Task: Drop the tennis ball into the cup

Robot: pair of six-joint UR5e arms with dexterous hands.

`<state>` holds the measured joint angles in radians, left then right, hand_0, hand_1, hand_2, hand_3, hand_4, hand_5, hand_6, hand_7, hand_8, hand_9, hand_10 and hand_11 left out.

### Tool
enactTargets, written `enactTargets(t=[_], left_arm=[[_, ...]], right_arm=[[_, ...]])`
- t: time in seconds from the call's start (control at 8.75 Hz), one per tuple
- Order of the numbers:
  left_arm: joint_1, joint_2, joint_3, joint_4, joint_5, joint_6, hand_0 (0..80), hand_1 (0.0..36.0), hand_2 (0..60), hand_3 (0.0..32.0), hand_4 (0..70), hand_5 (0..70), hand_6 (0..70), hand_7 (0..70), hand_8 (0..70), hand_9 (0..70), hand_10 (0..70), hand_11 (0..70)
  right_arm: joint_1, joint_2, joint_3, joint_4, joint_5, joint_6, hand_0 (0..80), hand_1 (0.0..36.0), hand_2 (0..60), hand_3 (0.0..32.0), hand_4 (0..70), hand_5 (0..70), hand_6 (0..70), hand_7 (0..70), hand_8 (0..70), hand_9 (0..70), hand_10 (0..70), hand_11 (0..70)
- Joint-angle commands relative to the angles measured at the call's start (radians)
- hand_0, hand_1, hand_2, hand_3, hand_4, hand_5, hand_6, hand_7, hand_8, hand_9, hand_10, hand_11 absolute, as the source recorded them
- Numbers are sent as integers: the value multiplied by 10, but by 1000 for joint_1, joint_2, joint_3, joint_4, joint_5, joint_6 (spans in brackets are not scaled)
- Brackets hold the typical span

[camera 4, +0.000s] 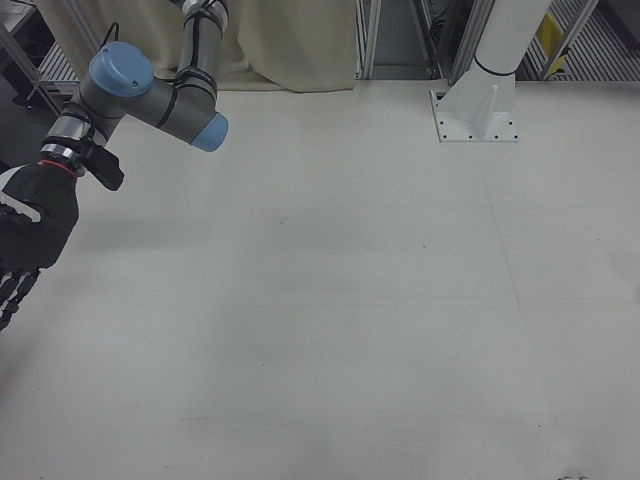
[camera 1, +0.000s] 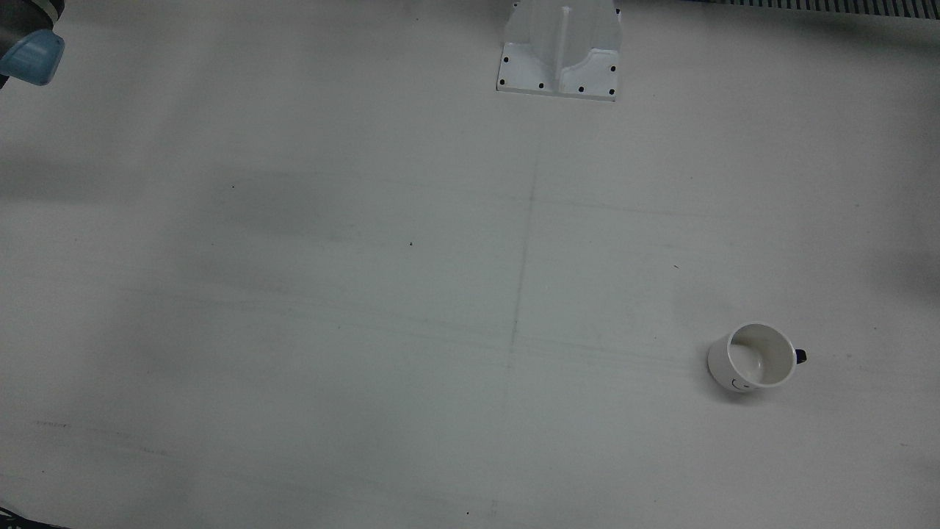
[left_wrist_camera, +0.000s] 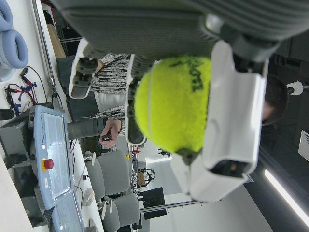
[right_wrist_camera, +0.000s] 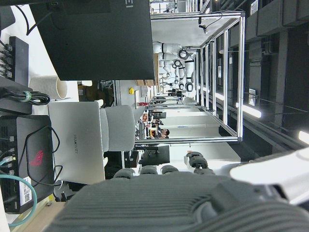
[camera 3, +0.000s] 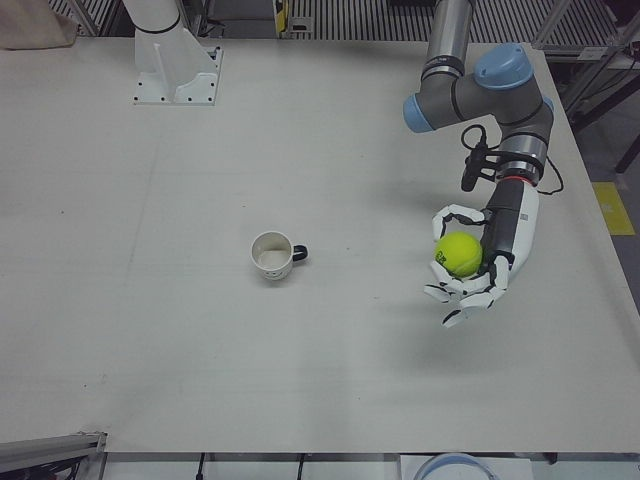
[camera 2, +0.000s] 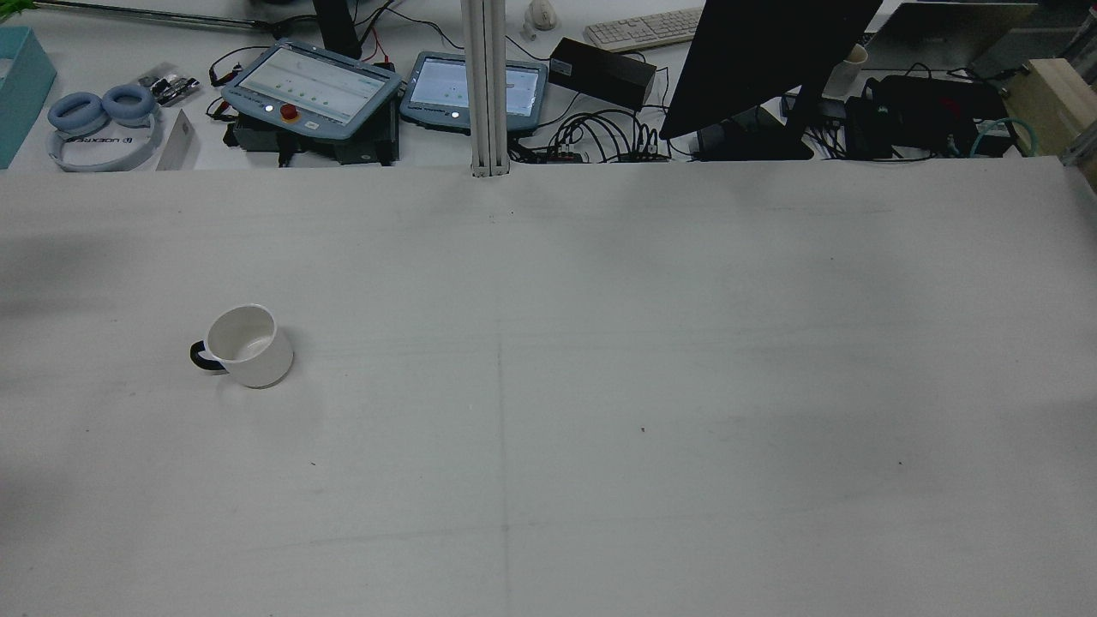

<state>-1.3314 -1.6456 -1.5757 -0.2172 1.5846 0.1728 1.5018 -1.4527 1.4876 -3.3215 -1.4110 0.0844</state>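
A white cup with a dark handle (camera 3: 271, 256) stands upright and empty on the table; it also shows in the front view (camera 1: 753, 357) and the rear view (camera 2: 248, 345). My left hand (camera 3: 470, 262) is shut on a yellow-green tennis ball (camera 3: 459, 254) and holds it above the table, well to the right of the cup in the left-front view. The ball fills the left hand view (left_wrist_camera: 174, 102) between the fingers (left_wrist_camera: 234, 121). My right hand (camera 4: 25, 240) hangs at the far left edge of the right-front view, fingers extended and empty.
The white arm pedestal (camera 1: 562, 48) stands at the table's far side. Beyond the table's operator edge are teach pendants (camera 2: 313, 81), a monitor (camera 2: 763, 60), headphones (camera 2: 103, 116) and cables.
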Motion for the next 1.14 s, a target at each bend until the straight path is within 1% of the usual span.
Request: enactTargets(t=[0.0,0.11,0.23,0.34,0.46,0.57,0.69,0.8,0.91,1.03], left_arm=[[11,57,-108,-7,0,-3,800,360,581,320,0,310,668,531,420,337,107,198],[30,79,-145,-13,3,5,800,360,583,320,0,325,700,519,428,333,109,200],[81,89,-174,-10,30,5,800,360,568,320,0,309,668,540,418,338,111,202],[130,84,-199,5,49,10,800,360,574,320,0,308,670,551,419,342,109,200],[187,70,-211,19,49,34,800,360,574,320,0,308,669,553,420,343,107,196],[224,26,-216,47,52,86,800,360,588,320,0,339,700,528,438,340,107,197],[306,15,-207,52,49,137,800,360,568,320,0,309,671,570,421,351,108,199],[361,-8,-198,59,48,180,800,360,558,320,0,316,697,566,422,350,110,201],[373,-14,-199,64,41,206,800,360,546,320,0,340,700,538,434,346,115,209],[382,-20,-187,67,40,206,800,360,502,320,0,311,655,558,414,351,115,210]], right_arm=[[0,0,0,-1,1,0,0,0,0,0,0,0,0,0,0,0,0,0],[0,0,-1,-1,0,2,0,0,0,0,0,0,0,0,0,0,0,0],[0,0,-3,-1,0,2,0,0,0,0,0,0,0,0,0,0,0,0],[0,0,-4,0,1,2,0,0,0,0,0,0,0,0,0,0,0,0],[0,0,-4,-1,1,2,0,0,0,0,0,0,0,0,0,0,0,0],[0,0,-4,0,0,2,0,0,0,0,0,0,0,0,0,0,0,0],[0,0,-3,0,1,2,0,0,0,0,0,0,0,0,0,0,0,0],[0,0,-3,0,0,2,0,0,0,0,0,0,0,0,0,0,0,0],[0,0,-3,0,1,2,0,0,0,0,0,0,0,0,0,0,0,0],[0,0,-3,0,0,2,0,0,0,0,0,0,0,0,0,0,0,0]])
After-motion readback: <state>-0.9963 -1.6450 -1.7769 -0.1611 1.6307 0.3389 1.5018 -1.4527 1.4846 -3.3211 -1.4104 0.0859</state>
